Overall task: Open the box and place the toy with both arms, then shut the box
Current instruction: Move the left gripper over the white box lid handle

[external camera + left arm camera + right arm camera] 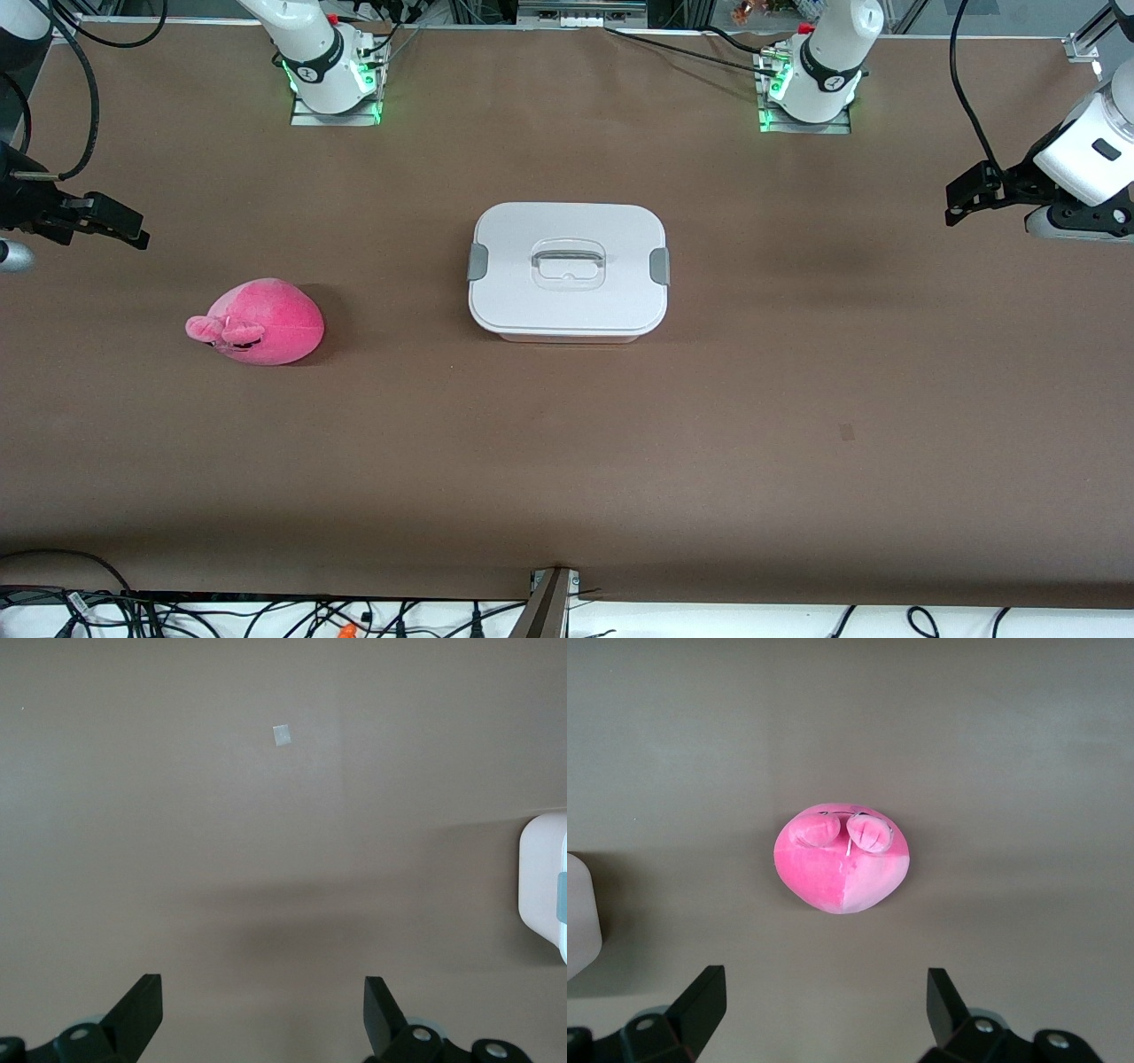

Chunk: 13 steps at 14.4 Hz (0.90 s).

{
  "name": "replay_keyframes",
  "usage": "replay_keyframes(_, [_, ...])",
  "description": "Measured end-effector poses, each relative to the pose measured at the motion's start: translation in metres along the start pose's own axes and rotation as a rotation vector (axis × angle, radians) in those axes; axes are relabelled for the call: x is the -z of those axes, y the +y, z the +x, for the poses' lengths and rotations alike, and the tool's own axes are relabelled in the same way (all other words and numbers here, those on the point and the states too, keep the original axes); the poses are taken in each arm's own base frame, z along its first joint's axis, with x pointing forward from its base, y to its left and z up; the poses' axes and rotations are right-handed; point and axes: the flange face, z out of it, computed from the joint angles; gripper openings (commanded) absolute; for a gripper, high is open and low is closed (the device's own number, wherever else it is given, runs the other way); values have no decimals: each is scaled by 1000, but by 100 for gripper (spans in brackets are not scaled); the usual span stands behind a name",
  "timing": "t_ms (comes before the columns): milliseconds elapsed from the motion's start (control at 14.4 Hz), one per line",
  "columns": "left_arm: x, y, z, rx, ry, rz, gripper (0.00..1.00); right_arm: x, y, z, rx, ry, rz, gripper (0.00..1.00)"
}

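Note:
The box (567,270) stands in the middle of the table with its white lid on and a grey clip at each end; its end edge shows in the left wrist view (545,886). The bright pink plush toy (257,322) lies on the table toward the right arm's end, and it shows whole in the right wrist view (842,858). My right gripper (133,232) hangs open over the table edge at that end, apart from the toy. My left gripper (957,202) hangs open over the left arm's end, with nothing between its fingers (144,1010).
The brown table top (567,461) is bare around the box and toy. A small pale tape square (282,734) lies on it at the left arm's end. Cables (266,616) and a camera mount (549,602) lie along the front edge.

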Motion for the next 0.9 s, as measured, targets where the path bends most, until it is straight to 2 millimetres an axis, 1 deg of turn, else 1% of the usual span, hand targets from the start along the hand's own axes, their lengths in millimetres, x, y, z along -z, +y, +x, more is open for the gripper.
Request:
replay_keyframes(278, [6,3,0,-5,4,0,100,0,0,0,0,0,0,100])
replay_keyframes(626, [7,5,-2,-9,-7,0,100,0,0,0,1,-1,0,100])
replay_keyframes(766, [6,14,-3,-25,-18,1,100,-2,0,1,1,-4,0,100])
replay_keyframes(905, [4,30,-7,-53,-51,2,100,-12,0,7,1,-9,1,100])
